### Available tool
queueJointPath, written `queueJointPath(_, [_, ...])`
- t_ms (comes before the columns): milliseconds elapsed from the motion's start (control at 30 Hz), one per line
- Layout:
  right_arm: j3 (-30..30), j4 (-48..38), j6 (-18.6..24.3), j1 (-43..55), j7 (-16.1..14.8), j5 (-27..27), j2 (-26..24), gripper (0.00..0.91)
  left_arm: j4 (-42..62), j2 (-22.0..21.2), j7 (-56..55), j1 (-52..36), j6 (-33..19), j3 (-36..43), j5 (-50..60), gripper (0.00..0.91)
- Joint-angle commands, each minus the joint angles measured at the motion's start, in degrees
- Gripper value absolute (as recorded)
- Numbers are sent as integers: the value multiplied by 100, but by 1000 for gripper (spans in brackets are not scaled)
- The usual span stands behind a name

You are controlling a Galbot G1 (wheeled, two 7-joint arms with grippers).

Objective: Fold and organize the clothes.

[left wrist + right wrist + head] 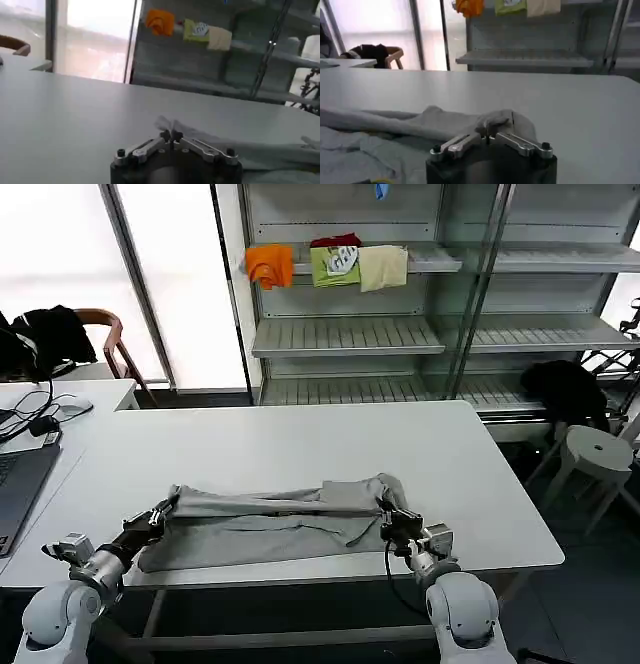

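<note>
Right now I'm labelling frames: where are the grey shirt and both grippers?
grey shirt (265, 529), head view, middle of the cloth.
left gripper (165, 509), head view, fingertips at shirt's edge.
right gripper (388, 512), head view, fingertips at shirt's edge.

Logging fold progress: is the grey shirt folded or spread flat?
Partly folded: the grey shirt has its far edge doubled over, pinched by the left gripper and right gripper.
</note>
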Motion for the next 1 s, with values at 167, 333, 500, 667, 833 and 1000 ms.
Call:
queueJointPath(167, [-26, -166, 234, -52, 490, -1332, 11, 907, -408, -72, -226, 160, -40, -65, 225, 907])
queueJointPath(333, [116, -193, 220, 18, 607, -1321, -38, 907, -760, -98, -407, 309, 48, -194, 204, 907])
queueJointPath(500, [397, 63, 186, 162, 665, -165, -96, 907, -1141, -307, -1052, 658, 87, -320, 633, 907])
queueJointPath(667, [717, 574, 95, 490, 988, 2217, -143, 907, -1453, -595, -2015, 1039, 221, -172, 756, 907])
queueJointPath(833, [723, 891, -99, 908, 1236, 2789, -243, 907, -1456, -814, -2456, 1061, 184, 62, 1096, 907])
queueJointPath(1000, [600, 948, -135, 919, 1198, 2595, -248, 907, -1356, -939, -2642, 892, 276, 196, 1290, 907])
